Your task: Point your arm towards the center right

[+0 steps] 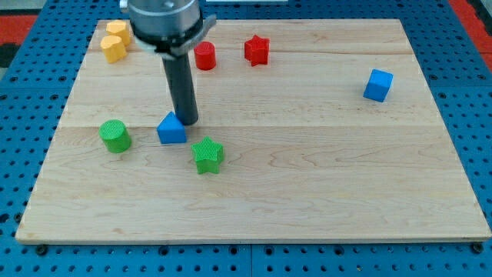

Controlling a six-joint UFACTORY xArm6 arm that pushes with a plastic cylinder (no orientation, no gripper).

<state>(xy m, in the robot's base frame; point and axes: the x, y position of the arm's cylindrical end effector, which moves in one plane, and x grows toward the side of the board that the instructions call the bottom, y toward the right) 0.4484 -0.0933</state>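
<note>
Item: pointing task, opening stage, judged not yet carried out. My tip (188, 121) rests on the wooden board (307, 200) left of the middle, just beside the upper right corner of the blue triangular block (171, 129), touching it or very nearly; which of the two cannot be told. The tool is a plain dark rod with no jaws, so it holds nothing and has no wide or narrow setting. The rod stands close to upright, its long axis running from the view's top down to the board, with the arm's grey housing above it near the board's top edge; it points down at the board, not toward any side. Target: the centre right of the board, an area of bare wood below the blue cube (377, 85), well apart from my tip. Next move, as a judgement: a long slide toward the view's right at about mid-height, starting away from the blue triangular block so as not to drag it, and passing above the green star (207, 155). Other stock: green cylinder (115, 135), red cylinder (204, 56), red star (257, 50), two yellow blocks (114, 42) at the top left.
</note>
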